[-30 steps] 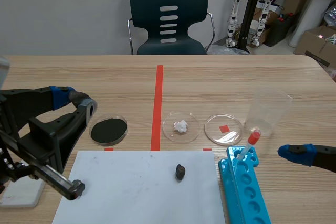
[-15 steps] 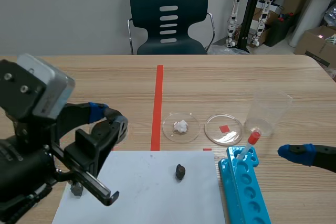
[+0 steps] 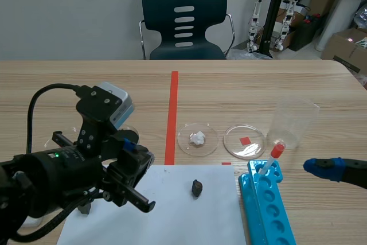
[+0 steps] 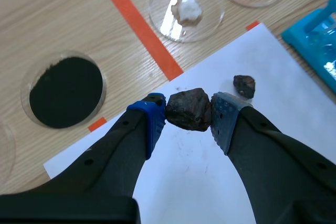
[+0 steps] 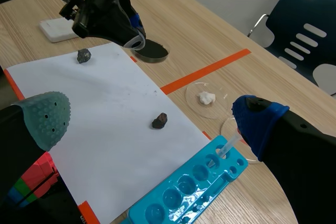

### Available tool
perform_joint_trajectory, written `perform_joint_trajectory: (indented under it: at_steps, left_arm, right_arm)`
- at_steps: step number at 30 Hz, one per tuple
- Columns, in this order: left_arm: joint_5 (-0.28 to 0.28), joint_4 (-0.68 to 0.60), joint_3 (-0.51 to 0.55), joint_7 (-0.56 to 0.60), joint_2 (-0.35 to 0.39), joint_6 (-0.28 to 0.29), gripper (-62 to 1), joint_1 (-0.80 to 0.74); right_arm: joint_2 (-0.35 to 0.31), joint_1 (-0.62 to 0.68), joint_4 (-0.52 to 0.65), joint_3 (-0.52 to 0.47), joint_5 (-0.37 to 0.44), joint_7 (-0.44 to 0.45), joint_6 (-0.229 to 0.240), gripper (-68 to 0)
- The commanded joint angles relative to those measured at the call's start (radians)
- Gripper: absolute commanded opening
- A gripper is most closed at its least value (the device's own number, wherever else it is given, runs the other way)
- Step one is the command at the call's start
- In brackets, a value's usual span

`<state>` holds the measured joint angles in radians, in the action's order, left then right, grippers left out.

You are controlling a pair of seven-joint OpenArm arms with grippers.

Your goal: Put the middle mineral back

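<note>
Since a second ago, the left arm has swung in from the worktop's left edge toward the middle. Its camera housing now stands where the dish of black powder (image 4: 64,88) showed in the scene view. The right gripper (image 5: 151,115) has not moved, and the small dark stone (image 3: 196,187) has kept its place on the paper (image 3: 172,222).

From the scene view we cannot see what the left gripper (image 4: 189,111) carries, since the fingers and arm cover it. The black-powder dish is almost wholly hidden there too. Only one blue-tipped finger of the right gripper reaches in at the worktop's right edge. The carried piece does not touch the sheet.

The left wrist view shows the mineral (image 4: 188,109) clenched between the two blue pads. It is a dark brown, blocky lump with rough, faintly glossy faces, larger than the small dark stone just beyond it. It sits over the paper close to the far edge, toward the far left corner. A grey stone (image 3: 85,207) lies at the paper's left edge. The right gripper's fingers are spread wide, grasping nothing, near the blue rack (image 3: 269,210).
</note>
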<state>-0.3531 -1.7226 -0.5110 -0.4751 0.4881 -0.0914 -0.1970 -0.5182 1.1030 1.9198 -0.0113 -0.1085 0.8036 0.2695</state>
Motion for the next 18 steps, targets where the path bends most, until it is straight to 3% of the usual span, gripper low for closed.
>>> perform_joint_trajectory:
  at_steps: [1,8,14,18]
  left_arm:
    - [-0.003,0.013,0.006,-0.031,-0.031,-0.007,-47.8,0.014]
    - [-0.003,0.124,-0.040,-0.238,-0.083,-0.034,-47.7,0.126]
    - [-0.003,0.197,-0.106,-0.400,-0.117,-0.162,-47.7,0.225]
    - [-0.006,0.227,-0.142,-0.499,-0.146,-0.214,-47.7,0.280]
  right_arm:
    - [-0.003,-0.003,0.014,-0.005,0.010,0.011,0.000,-2.2]
    - [-0.003,-0.003,0.014,-0.005,0.010,0.011,0.000,-2.2]
    - [-0.003,-0.003,0.014,-0.005,0.010,0.011,0.000,-2.2]
    - [-0.003,-0.003,0.014,-0.005,0.010,0.011,0.000,-2.2]
